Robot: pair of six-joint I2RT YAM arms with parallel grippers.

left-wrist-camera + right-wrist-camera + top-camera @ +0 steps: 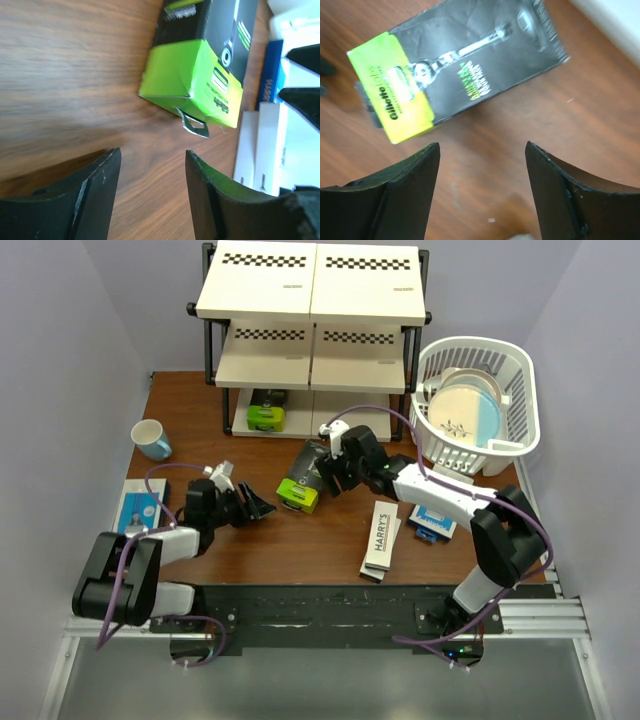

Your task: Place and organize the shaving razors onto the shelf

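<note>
A black razor box with a lime-green end (301, 481) lies flat on the table in front of the shelf (310, 300). It fills the upper part of the right wrist view (460, 65) and of the left wrist view (200, 80). My right gripper (326, 474) (483, 146) hovers open just beside it, touching nothing. My left gripper (258, 506) (152, 155) is open and empty, a short way left of the box's green end. A second black-and-green box (267, 410) sits on the bottom tier. Two white HARRY'S boxes (381, 538) and two blue-and-white boxes (138, 508) (433, 524) lie on the table.
A white plastic basket (520, 390) holding a white-and-blue plate (463, 415) stands to the right of the shelf. A light blue cup (150, 439) stands at the left. The right forearm passes over the right blue-and-white box.
</note>
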